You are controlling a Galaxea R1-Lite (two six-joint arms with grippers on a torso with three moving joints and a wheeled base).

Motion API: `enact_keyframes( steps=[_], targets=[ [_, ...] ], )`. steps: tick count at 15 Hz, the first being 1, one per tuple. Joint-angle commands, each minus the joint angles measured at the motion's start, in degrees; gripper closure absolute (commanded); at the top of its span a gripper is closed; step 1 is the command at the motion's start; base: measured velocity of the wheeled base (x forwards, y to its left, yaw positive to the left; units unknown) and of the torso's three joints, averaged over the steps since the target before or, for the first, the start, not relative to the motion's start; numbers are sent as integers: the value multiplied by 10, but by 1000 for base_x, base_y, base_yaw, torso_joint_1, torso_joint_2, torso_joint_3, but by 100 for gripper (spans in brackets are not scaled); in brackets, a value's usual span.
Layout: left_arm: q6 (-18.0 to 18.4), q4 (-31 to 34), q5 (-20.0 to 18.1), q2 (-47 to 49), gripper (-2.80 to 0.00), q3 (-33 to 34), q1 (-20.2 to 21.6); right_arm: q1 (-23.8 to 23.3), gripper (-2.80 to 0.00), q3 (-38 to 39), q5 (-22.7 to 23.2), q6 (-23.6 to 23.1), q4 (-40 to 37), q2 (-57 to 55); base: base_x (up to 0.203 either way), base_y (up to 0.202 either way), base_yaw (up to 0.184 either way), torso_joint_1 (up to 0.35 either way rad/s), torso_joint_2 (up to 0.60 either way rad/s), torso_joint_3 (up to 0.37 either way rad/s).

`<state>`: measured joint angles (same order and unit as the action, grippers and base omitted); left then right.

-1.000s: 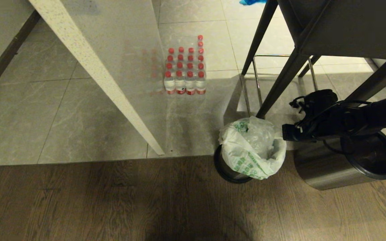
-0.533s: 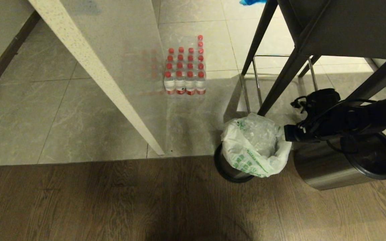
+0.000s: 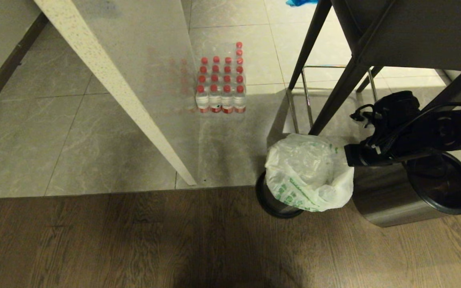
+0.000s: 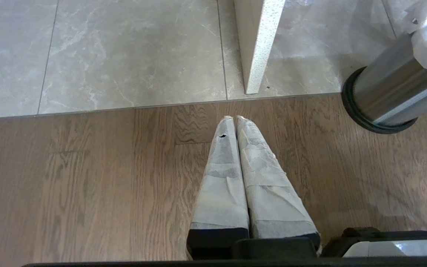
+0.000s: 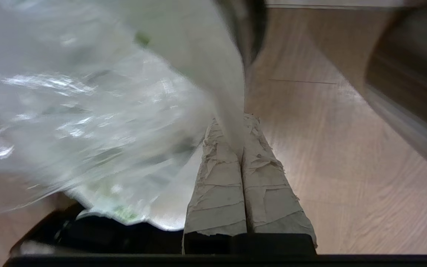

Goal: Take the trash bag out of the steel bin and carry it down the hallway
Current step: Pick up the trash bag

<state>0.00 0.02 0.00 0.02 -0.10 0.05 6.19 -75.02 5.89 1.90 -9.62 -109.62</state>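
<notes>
The trash bag (image 3: 308,172), a thin crinkly translucent-white plastic bag with green print, sits in the small round brushed-steel bin (image 3: 272,202), its edge pinched in the right tool (image 5: 235,120). Best lift straight up and slowly, so the bin neither tips nor drags and the thin film does not tear. The left tool (image 4: 234,118) hangs closed and empty over the wood floor (image 4: 87,178).
</notes>
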Motion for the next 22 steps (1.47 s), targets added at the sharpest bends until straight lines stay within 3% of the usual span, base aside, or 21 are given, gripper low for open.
enact_keyframes(
  steps=[1,4,8,13,14,20,22],
  targets=[
    [0,0,0,0,0,0,0,17,0,4,0,0,-1,20,0,0,0,0,0,0],
    [0,0,0,0,0,0,0,34,0,-3,-4,-1,0,4,0,0,0,0,0,0],
    [0,0,0,0,0,0,0,70,0,-38,-82,-13,6,-48,0,0,0,0,0,0],
    [0,0,0,0,0,0,0,68,0,-31,-110,-6,-1,-41,0,0,0,0,0,0],
    [0,0,0,0,0,0,0,66,-280,-28,-111,-10,-1,-39,0,0,0,0,0,0],
    [0,0,0,0,0,0,0,43,-280,19,-119,-9,-1,56,0,0,0,0,0,0],
    [0,0,0,0,0,0,0,46,-280,27,-116,41,3,79,0,0,0,0,0,0]
  ],
)
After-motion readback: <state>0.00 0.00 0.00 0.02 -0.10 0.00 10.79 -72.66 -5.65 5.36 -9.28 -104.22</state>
